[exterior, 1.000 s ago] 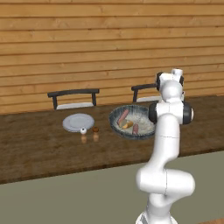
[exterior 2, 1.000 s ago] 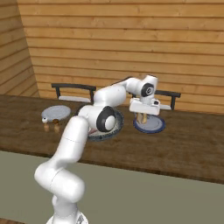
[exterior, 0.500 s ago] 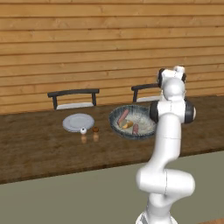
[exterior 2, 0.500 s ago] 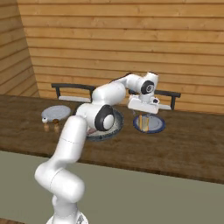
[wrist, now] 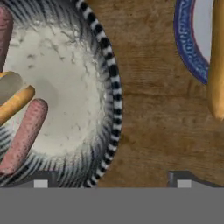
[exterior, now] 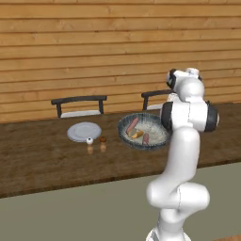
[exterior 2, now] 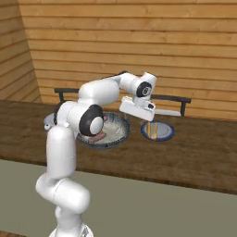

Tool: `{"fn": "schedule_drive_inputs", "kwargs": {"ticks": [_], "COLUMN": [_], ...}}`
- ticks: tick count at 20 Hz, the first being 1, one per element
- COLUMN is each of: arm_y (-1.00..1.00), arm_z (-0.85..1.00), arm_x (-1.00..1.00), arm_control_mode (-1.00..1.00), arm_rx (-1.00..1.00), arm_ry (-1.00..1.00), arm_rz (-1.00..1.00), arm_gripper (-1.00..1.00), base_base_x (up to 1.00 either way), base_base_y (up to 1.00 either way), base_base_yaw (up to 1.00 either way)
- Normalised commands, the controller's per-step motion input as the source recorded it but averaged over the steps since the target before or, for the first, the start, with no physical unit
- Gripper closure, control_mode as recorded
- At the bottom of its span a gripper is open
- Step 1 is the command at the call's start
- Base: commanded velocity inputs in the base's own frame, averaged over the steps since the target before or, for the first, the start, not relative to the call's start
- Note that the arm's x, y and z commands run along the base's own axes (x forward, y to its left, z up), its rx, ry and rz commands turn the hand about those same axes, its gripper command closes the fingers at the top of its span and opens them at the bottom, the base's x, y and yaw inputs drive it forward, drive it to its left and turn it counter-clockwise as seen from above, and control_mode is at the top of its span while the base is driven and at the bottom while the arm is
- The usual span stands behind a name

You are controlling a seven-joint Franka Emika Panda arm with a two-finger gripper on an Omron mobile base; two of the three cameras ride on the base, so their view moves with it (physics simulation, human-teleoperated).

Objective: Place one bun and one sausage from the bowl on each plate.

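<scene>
The claw (wrist: 109, 178) is wide open and holds nothing, hanging over the wooden table (wrist: 148, 131) between the bowl (wrist: 109, 87) and the blue plate (exterior 2: 165, 135). From the left, the arm hides that plate. A bun (wrist: 216, 65) lies on it, cut off at the edge. Sausages (wrist: 24, 135) rest in the bowl. The grey plate (exterior: 84, 131) sits well apart.

Two shakers (exterior: 96, 144) on wooden counter (exterior: 42, 164)

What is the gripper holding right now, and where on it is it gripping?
Nothing. The gripper is open and empty above the table between the bowl and the blue-rimmed plate, where a bun lies.
</scene>
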Motion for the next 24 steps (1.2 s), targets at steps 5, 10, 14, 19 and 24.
{"fn": "schedule_drive_inputs", "kwargs": {"ticks": [5, 10, 14, 19, 24], "arm_y": [1.00, 1.00, 1.00, 1.00, 0.44], "arm_z": [0.44, 0.00, 0.00, 0.00, -0.07], "arm_x": [-0.14, 0.00, 0.00, 0.00, 0.19], "arm_control_mode": [-1.00, -1.00, -1.00, -1.00, -1.00], "arm_rx": [-0.11, -0.11, 0.00, 0.01, -0.01], "arm_ry": [-0.12, 0.00, 0.04, 0.04, 0.01], "arm_rz": [-0.26, -0.36, -0.40, -0.38, -0.21], "arm_gripper": [-1.00, -1.00, -1.00, -1.00, -1.00], "base_base_x": [0.00, 0.00, 0.00, 0.00, 0.00], "base_base_y": [0.00, 0.00, 0.00, 0.00, 0.00], "base_base_yaw": [0.00, 0.00, 0.00, 0.00, 0.00]}}
